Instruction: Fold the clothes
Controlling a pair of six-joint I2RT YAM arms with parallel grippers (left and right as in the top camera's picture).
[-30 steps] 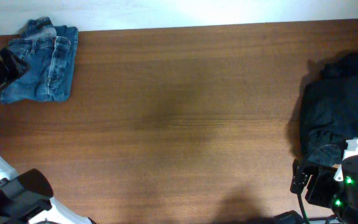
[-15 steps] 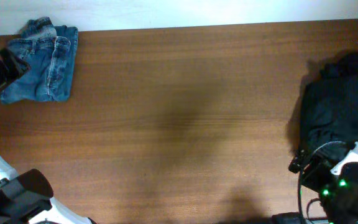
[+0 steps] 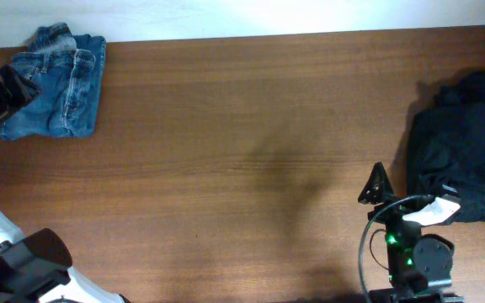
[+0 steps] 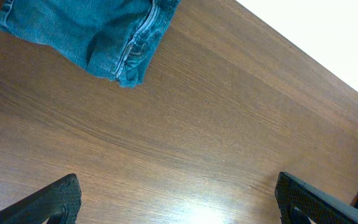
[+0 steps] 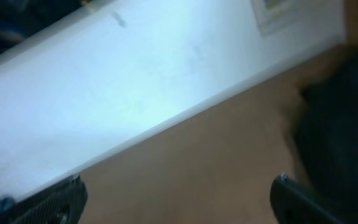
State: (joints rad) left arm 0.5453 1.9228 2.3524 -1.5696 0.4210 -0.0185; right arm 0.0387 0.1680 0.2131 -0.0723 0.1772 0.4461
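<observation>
At the lower right, your right gripper is hanging released, jaws wide and holding nothing, near the crumpled black garment at the right edge. At the upper left, your left gripper is hovering released beside the folded blue jeans on the brown table.

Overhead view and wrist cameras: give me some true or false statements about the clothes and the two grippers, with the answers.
1. The jeans lie near the far left corner of the table. True.
2. The black garment sits on top of the jeans. False: it lies by the table's right edge, far from the jeans.
3. The left gripper is shut on the jeans. False: its jaws are open and empty.
4. The right gripper is open and holds nothing. True.
</observation>
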